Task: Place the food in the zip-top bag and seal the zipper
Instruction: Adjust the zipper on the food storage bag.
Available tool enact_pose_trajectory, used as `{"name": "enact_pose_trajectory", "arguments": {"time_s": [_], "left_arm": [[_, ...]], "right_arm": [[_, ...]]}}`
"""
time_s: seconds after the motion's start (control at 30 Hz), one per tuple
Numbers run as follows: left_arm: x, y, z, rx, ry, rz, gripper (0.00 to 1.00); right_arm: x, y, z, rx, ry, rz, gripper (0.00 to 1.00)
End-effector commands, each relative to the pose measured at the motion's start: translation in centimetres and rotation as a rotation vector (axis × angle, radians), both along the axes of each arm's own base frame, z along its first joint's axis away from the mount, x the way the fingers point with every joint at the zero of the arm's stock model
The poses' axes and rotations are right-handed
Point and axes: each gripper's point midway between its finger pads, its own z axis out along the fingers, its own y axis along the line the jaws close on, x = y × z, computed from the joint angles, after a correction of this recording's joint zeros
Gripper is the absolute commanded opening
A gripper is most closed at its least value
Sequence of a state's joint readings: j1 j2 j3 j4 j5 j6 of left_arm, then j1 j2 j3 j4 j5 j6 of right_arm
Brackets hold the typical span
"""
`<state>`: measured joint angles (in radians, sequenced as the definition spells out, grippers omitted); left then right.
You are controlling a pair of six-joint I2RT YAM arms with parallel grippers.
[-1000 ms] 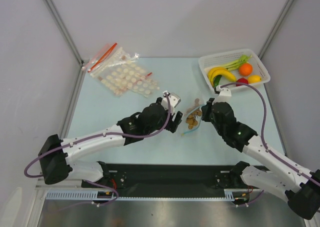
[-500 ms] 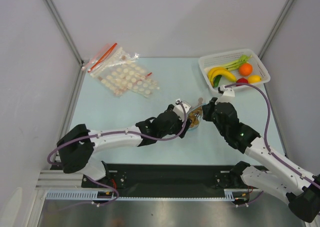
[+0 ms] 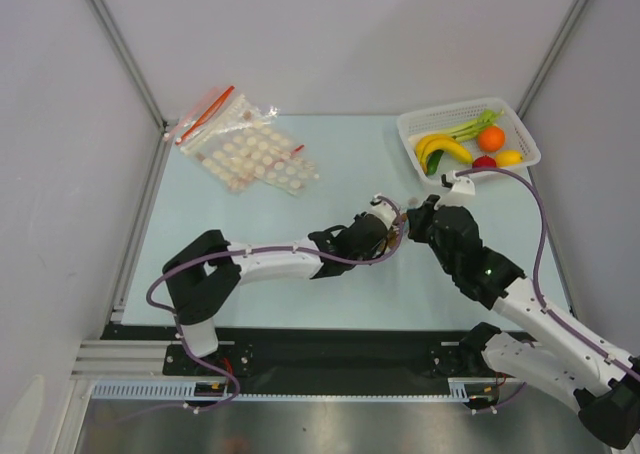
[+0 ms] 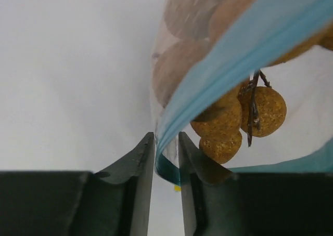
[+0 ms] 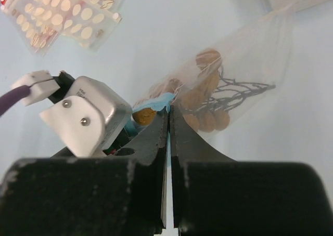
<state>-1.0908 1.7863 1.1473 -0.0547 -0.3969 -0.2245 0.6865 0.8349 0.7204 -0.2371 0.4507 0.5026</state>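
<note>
Clear plastic of the zip-top bag (image 5: 244, 59) lies on the pale blue worktop (image 3: 340, 164), a little right of the middle, between the two arms. The food (image 5: 208, 119), a bunch of small tan-brown round fruits on thin dark stems, is inside this bag, and some fruits sit close to its mouth. The light blue zipper (image 4: 244, 43) runs along the bag edge that faces both claws. In the left wrist view two blue strips stand apart, with fruits showing between them. The left claw (image 4: 166, 142) is almost closed, with only a thin gap, and one strip of the zipper is caught in this gap. The right claw (image 5: 167, 114) is also pressed nearly together and pinches the zipper at its tips, just beside the left claw. At the far right a white basket (image 3: 420, 124) holds yellow bananas (image 3: 440, 147), an orange (image 3: 491, 138), a lemon (image 3: 509, 158) and a small red fruit (image 3: 484, 162). At the far left lies a clear bag with white discs (image 3: 250, 154), touching another bag with a red strip (image 3: 205, 114).
</note>
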Motion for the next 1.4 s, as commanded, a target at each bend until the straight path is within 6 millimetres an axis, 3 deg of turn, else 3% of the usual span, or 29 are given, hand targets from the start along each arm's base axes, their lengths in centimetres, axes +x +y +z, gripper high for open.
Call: {"name": "enact_pose_trajectory", "arguments": {"time_s": [0.0, 0.07, 0.1, 0.17, 0.2, 0.27, 0.3, 0.37, 0.43, 0.5, 0.57, 0.8, 0.93, 1.1, 1.27, 1.37], "left_arm": [[0.9, 0.3, 0.2, 0.011, 0.010, 0.076, 0.27], [0.9, 0.6, 0.2, 0.023, 0.015, 0.082, 0.19], [0.9, 0.7, 1.1, 0.011, 0.004, 0.084, 0.11], [0.8, 1.3, 2.4, 0.007, -0.010, 0.084, 0.05], [0.6, 1.6, 4.2, -0.008, -0.032, 0.071, 0.02], [-0.1, 2.8, 4.9, 0.044, -0.015, 0.044, 0.02], [0.0, 2.6, 6.9, 0.035, -0.025, 0.040, 0.01], [-0.7, 4.2, 8.5, 0.086, -0.010, 0.041, 0.00], [-1.4, 4.1, 10.5, 0.044, -0.018, 0.002, 0.05], [-1.7, 4.4, 10.8, 0.055, -0.008, -0.011, 0.05], [-1.3, 4.9, 11.0, 0.081, -0.020, 0.015, 0.04], [0.6, 7.6, 9.8, 0.101, 0.014, 0.099, 0.02], [0.5, 8.0, 9.6, 0.124, 0.021, 0.104, 0.02], [0.6, 8.9, 9.3, 0.164, 0.020, 0.131, 0.11], [0.4, 8.8, 9.6, 0.152, 0.019, 0.120, 0.42], [0.4, 8.6, 9.4, 0.155, 0.011, 0.102, 0.51]], "right_arm": [[0.3, -1.4, 2.0, 0.035, -0.048, -0.077, 0.00], [0.3, -1.8, 2.0, 0.032, -0.050, -0.094, 0.00], [0.3, -2.1, 2.0, 0.032, -0.050, -0.102, 0.00], [0.4, -2.3, 1.9, 0.029, -0.049, -0.106, 0.00], [0.5, -2.1, 1.8, 0.030, -0.048, -0.098, 0.00], [0.7, -1.7, 1.1, 0.005, -0.033, -0.078, 0.00], [0.9, -1.1, 1.0, 0.005, -0.030, -0.054, 0.00], [1.5, 0.0, -0.6, -0.036, 0.011, -0.023, 0.00], [1.6, 1.8, -1.5, -0.051, 0.032, 0.028, 0.00], [1.9, 3.3, -2.1, -0.087, 0.041, 0.066, 0.00], [1.5, 4.2, -1.3, -0.111, 0.026, 0.078, 0.00], [0.0, -2.2, 2.6, -0.029, -0.130, -0.123, 0.00], [0.0, -1.5, 2.6, -0.020, -0.144, -0.085, 0.00], [1.0, -0.8, 0.7, -0.121, -0.031, -0.096, 0.00], [1.3, 0.6, -0.3, -0.097, 0.001, -0.016, 0.00], [1.2, 1.9, -0.4, -0.054, -0.018, 0.066, 0.00]]}}
